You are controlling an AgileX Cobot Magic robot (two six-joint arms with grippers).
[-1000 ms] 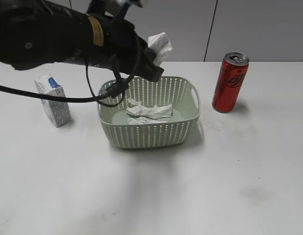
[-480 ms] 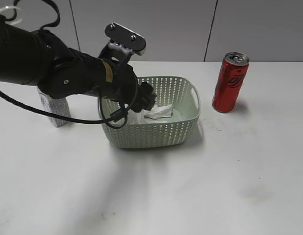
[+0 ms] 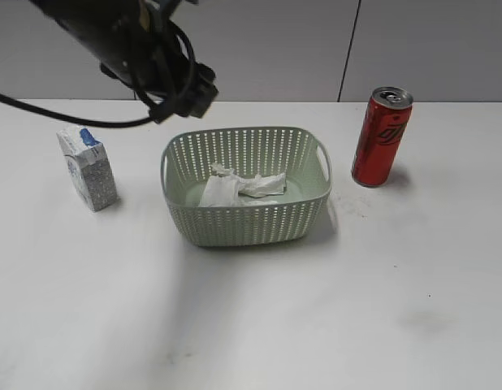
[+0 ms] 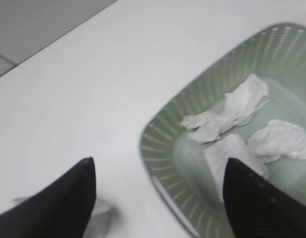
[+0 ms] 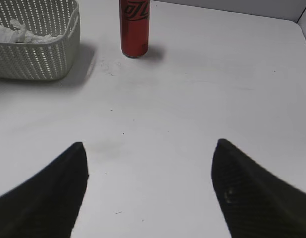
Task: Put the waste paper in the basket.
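1. Green plastic, full of little holes: that is the basket (image 3: 247, 195), the biggest thing on the white table (image 3: 316, 325). It sits in the middle, and it has not moved since a moment ago.

2. Black and thick, the left arm (image 3: 129, 41) is next in size. Half a second ago it was reaching down into the basket. Now it has lifted up and away toward 10 o'clock, clear of the rim.

3. Red and tall, a drink can (image 3: 382, 136) stands at 3 o'clock from the basket, well apart from it. It has stayed put.

4. White and crumpled, the waste paper (image 3: 239, 187) lies on the basket floor. One second ago the arm carried a wad in the air. Now that wad is down with the others; the left wrist view shows three wads (image 4: 242, 129) inside.

5. A speckled little packet (image 3: 87, 166) stands at 9 o'clock from the basket, untouched.

6. The left gripper (image 4: 158, 193) is spread wide and holds nothing. The right gripper (image 5: 148, 188) is spread wide too, hanging over bare table.

7. I see no loose paper on the table, so I think the job is done or nearly done.
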